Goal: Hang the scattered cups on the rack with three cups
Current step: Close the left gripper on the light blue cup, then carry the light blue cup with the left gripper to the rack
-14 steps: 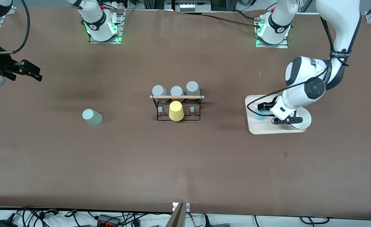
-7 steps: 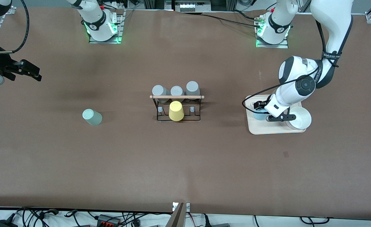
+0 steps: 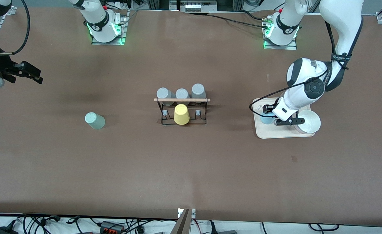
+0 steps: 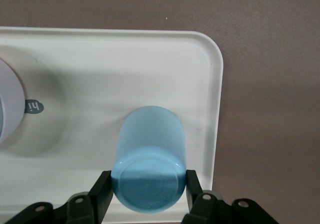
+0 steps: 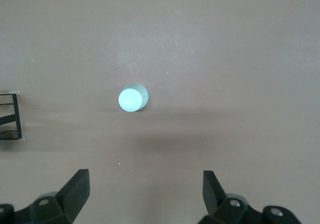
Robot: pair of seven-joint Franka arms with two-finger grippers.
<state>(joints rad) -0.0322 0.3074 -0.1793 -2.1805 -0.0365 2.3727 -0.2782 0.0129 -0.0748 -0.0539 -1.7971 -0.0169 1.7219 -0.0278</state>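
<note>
Gripping the light blue plastic tumbler (image 4: pixel 149 160) on the white tray (image 4: pixel 210 73), the left end effector (image 4: pixel 145 193) pinches its sides. Next: lift it toward the black wire rack (image 3: pixel 182 110). The right end effector (image 5: pixel 145 189) waits spread above the mint green tumbler (image 5: pixel 132 98).

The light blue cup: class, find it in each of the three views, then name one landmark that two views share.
Front view: light blue cup on the white tray, mostly hidden by the left tool.
Left wrist view: the cup sits between the tool's fingers, shut on it.
Right wrist view: not in it; only the mint green cup shows.
Shared landmark: the tray's rim.
</note>
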